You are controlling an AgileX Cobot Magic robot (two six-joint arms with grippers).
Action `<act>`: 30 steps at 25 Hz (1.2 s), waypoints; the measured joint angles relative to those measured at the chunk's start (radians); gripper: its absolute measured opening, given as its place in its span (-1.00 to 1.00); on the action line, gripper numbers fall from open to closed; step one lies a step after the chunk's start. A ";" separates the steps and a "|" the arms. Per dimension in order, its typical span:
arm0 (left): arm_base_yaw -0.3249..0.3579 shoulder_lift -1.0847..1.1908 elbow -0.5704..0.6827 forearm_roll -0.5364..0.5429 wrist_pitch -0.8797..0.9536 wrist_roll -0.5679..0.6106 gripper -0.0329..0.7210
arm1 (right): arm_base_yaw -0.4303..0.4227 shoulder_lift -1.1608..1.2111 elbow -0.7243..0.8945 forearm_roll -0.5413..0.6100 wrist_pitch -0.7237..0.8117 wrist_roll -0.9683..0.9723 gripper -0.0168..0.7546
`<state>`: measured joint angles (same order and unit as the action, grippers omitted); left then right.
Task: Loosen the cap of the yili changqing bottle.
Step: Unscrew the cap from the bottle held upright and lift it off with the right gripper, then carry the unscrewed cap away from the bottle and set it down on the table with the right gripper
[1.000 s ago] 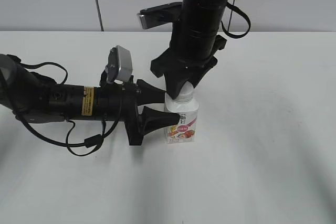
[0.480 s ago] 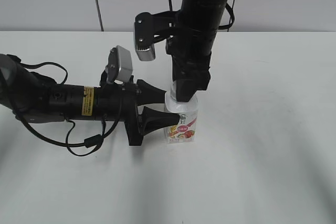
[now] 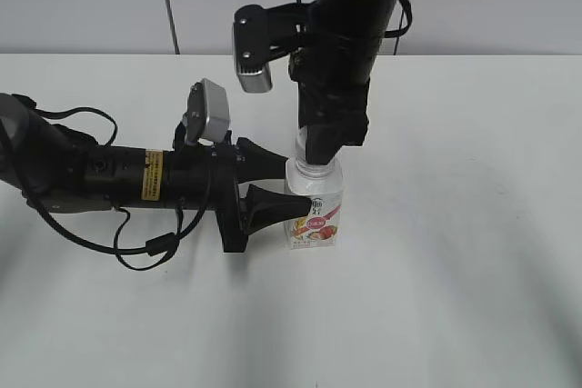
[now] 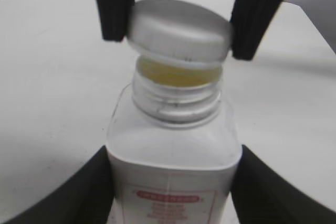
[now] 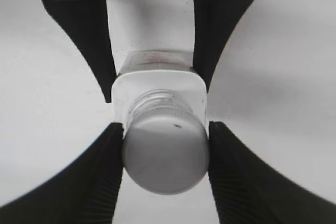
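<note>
Exterior view: the yili changqing bottle (image 3: 315, 209) stands upright on the white tabletop (image 3: 455, 224), near the middle. The left end effector (image 3: 284, 184) reaches in low from the left, lying almost level with the surface, and its two black fingers are clamped on the bottle's body, one on the far side and one on the near side. The right end effector (image 3: 318, 154) comes straight down from above and sits directly over the bottle's neck, with its fingers closed on the cap (image 3: 314, 163).

In the left wrist view the cap (image 4: 180, 27) is pinched between the two dark fingers (image 4: 113, 4) of the right end effector, one on each side. It is tilted and raised clear of the threaded neck, so a gap shows between cap and neck with pale yellow contents inside the mouth. The bottle (image 4: 174, 156) sits squeezed between the left end effector's own fingers at the bottom corners.

In the right wrist view the cap (image 5: 165, 153) lies gripped between the ribbed pads (image 5: 107, 171), above the bottle's shoulders (image 5: 157, 85), which the left fingers flank.
</note>
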<state>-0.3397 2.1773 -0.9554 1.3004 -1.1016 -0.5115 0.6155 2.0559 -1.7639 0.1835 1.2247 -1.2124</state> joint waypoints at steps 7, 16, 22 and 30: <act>0.000 0.000 0.000 0.000 0.000 0.000 0.18 | 0.000 -0.054 -0.006 0.001 -0.001 0.195 0.05; 0.000 0.000 0.000 0.001 -0.001 0.000 0.18 | 0.000 -0.058 -0.027 -0.012 -0.001 1.231 0.05; 0.000 0.000 0.000 0.002 -0.001 0.000 0.18 | -0.003 -0.058 -0.027 -0.019 -0.001 1.325 0.05; 0.000 0.000 0.000 0.004 -0.001 0.000 0.18 | -0.069 -0.102 0.020 -0.131 -0.001 1.322 0.05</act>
<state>-0.3397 2.1773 -0.9554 1.3043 -1.1025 -0.5115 0.5467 1.9536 -1.7437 0.0522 1.2238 0.1096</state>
